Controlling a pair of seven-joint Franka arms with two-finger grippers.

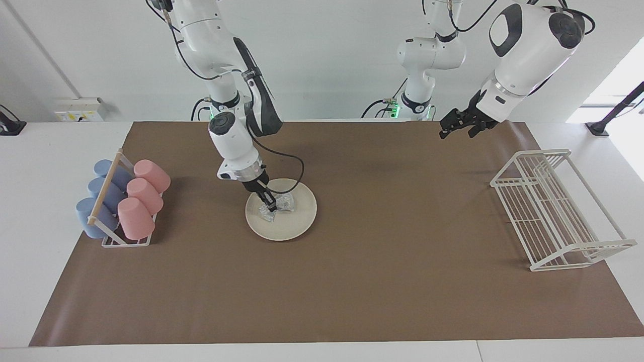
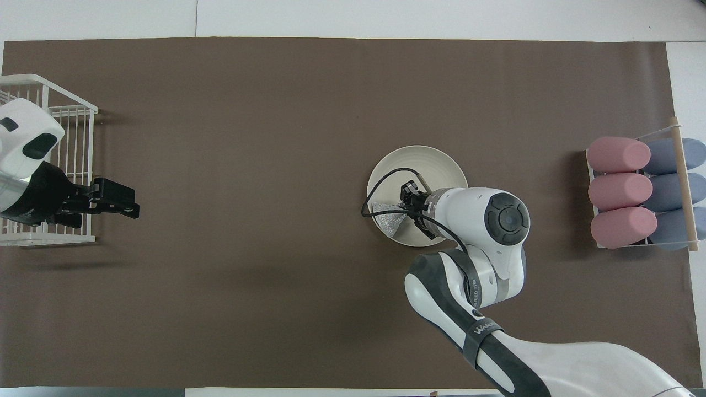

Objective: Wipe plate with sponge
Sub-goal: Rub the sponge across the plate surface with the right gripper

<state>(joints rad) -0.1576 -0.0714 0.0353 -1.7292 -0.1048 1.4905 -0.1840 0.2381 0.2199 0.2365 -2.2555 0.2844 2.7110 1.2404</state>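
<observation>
Left of centre in the facing view, we find the plate [image 1: 292,223] lying flat on the brown mat [image 1: 382,281] that covers the counter [image 1: 30,211]. The sponge [image 1: 279,205] lies on the plate, on the half nearer the robots. The right claw [image 1: 270,204] is down on the sponge with its fingers closed onto it, the wrist tilted over the plate's rim. In the overhead view the same claw [image 2: 409,199] appears right of centre, the sponge [image 2: 389,218] showing just below and to the left of it on the plate [image 2: 436,162].

At the upper right of the facing view, the left claw [image 1: 455,128] hangs in the air over the mat, beside the white wire rack [image 1: 558,211]; its arm is moving. Its fingers are wide apart. In the overhead view it [image 2: 124,201] sits at the left edge, just beside the wire rack [image 2: 66,132].

At the left of the facing view, a cup rack [image 1: 113,201] holds three pink cups [image 1: 143,196] and three blue cups [image 1: 100,196] lying on their sides.
</observation>
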